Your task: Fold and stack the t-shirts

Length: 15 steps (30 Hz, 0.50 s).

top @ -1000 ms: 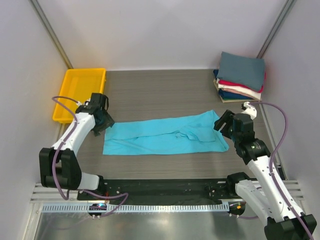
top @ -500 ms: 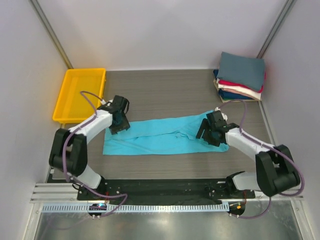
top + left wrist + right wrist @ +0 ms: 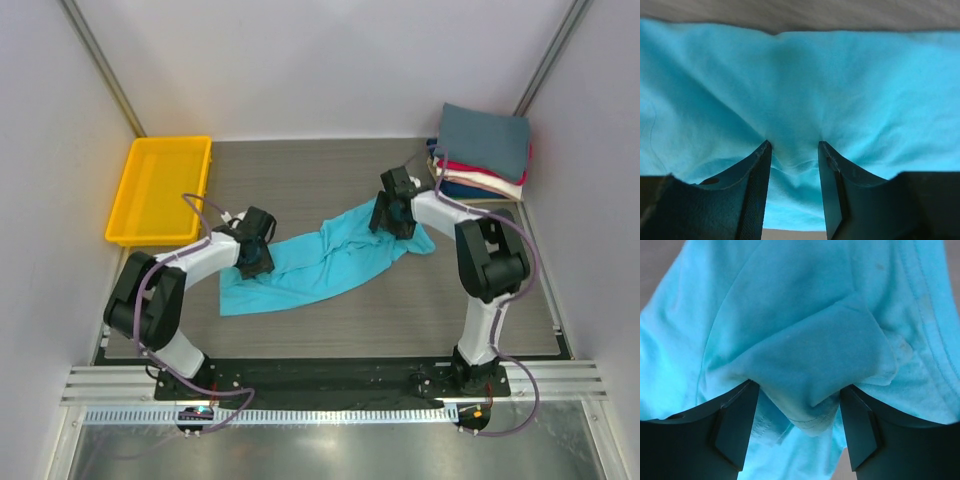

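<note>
The bright turquoise t-shirt (image 3: 320, 262) lies crumpled in a diagonal band across the table, low at the left and high at the right. My left gripper (image 3: 255, 256) is on its left part. In the left wrist view its jaws (image 3: 792, 145) stand narrow, pinching a pucker of the turquoise cloth (image 3: 800, 75). My right gripper (image 3: 395, 214) is on the shirt's upper right end. In the right wrist view (image 3: 799, 385) it grips a thick fold of the cloth (image 3: 805, 315) with a hem. A stack of folded shirts (image 3: 482, 150), slate-grey on top of red, cream and navy, sits at the back right.
A yellow plastic tray (image 3: 160, 190) stands at the back left by the wall. Grey walls enclose the table on three sides. The right arm stretches far back, close to the folded stack.
Both grippers moved inward onto the shirt and took hold. The right one carried its end back towards the stack. The flat shirt is now bunched and diagonal.
</note>
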Each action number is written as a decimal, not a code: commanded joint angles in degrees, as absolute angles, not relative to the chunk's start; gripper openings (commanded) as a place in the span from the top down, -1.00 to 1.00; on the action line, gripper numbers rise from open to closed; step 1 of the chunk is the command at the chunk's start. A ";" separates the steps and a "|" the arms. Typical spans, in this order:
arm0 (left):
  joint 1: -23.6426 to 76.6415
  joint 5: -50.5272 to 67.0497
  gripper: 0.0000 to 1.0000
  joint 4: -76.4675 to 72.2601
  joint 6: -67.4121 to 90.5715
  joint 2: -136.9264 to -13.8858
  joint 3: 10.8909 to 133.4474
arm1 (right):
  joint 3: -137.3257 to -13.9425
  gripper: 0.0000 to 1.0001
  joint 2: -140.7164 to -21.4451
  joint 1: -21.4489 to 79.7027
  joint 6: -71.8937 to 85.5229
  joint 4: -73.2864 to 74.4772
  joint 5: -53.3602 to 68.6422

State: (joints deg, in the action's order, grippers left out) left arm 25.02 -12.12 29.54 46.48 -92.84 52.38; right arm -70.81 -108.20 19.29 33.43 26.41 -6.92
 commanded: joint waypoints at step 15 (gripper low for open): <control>60.53 4.66 0.14 18.28 76.54 -99.74 48.59 | -138.59 -0.32 -155.81 23.29 23.74 44.66 3.77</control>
State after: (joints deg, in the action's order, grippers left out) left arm 54.59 1.45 17.34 70.08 -93.58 49.30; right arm -135.76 -148.44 22.24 25.67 40.88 -3.31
